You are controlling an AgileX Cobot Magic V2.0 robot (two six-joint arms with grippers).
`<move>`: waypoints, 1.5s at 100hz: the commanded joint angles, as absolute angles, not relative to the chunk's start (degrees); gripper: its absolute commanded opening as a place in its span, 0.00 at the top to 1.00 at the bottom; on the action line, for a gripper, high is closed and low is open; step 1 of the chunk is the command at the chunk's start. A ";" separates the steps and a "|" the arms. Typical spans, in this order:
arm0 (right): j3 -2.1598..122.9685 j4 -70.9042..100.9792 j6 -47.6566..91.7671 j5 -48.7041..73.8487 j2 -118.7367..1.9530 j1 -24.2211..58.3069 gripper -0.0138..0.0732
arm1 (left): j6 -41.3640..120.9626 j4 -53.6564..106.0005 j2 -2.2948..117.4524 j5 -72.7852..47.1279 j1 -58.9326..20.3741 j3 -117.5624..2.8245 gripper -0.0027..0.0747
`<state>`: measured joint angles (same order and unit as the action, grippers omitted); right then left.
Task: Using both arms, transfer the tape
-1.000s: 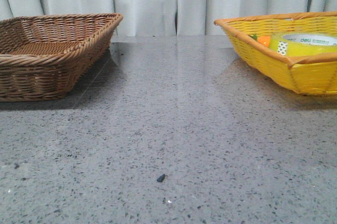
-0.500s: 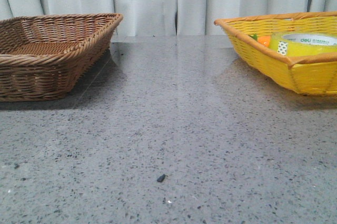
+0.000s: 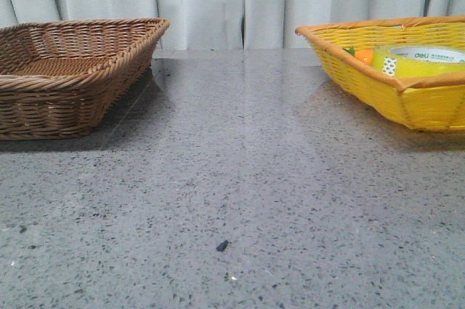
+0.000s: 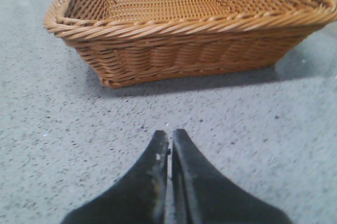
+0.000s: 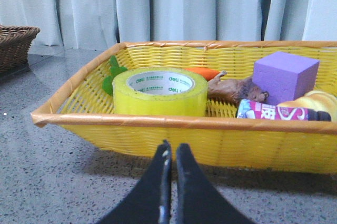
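The yellow tape roll (image 5: 160, 93) lies flat in the yellow basket (image 5: 174, 124), white core with green print facing up. In the front view the tape (image 3: 418, 62) shows over the basket's rim (image 3: 363, 62) at the far right. My right gripper (image 5: 172, 150) is shut and empty, low over the table just in front of the yellow basket. My left gripper (image 4: 169, 137) is shut and empty, over the table in front of the brown basket (image 4: 189, 29). Neither arm shows in the front view.
The brown wicker basket (image 3: 73, 76) stands at the far left. The yellow basket also holds an orange carrot (image 5: 202, 71), a purple block (image 5: 284, 71), a brown lump (image 5: 231, 89), a pink packet (image 5: 279, 112) and a yellow item (image 5: 318, 100). White curtain behind.
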<state>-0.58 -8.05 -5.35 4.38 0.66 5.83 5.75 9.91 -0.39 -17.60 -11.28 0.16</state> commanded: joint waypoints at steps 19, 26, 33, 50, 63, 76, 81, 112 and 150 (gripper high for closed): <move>-1.73 -5.82 -5.32 2.35 1.71 5.55 0.92 | 5.29 30.39 -1.81 -2.95 -11.07 0.67 0.99; -1.73 -5.70 -5.32 2.24 1.71 5.55 0.92 | 5.29 31.85 -1.81 -2.71 -11.07 0.67 0.99; -1.73 -5.70 -5.32 2.24 1.71 5.55 0.92 | 5.29 31.85 -1.81 -2.71 -11.07 0.67 0.99; -1.73 -5.59 -5.32 2.24 1.71 5.55 0.92 | 5.29 31.85 -1.81 -2.71 -11.07 0.67 0.99; -1.73 -5.49 -5.37 2.24 1.71 5.55 0.92 | 5.29 31.85 -1.81 -2.71 -11.07 0.67 0.99; -1.73 -5.47 -5.37 2.24 1.71 5.55 0.92 | 5.29 31.85 -1.81 -2.71 -11.07 0.67 0.99; -1.73 -5.47 -5.37 2.24 1.71 5.55 0.92 | 5.29 31.85 -1.81 -2.81 -11.07 0.67 0.99; -1.73 -4.83 -5.57 2.34 1.71 5.55 0.92 | 5.29 32.53 -1.81 -2.26 -11.07 0.67 0.99; 9.92 21.40 -5.58 2.18 -0.02 5.65 0.92 | 5.89 41.08 1.46 -3.61 -11.07 -8.16 0.99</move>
<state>2.91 20.34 -5.45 2.67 0.66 5.83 5.75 45.86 -0.39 -3.68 -11.28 -2.63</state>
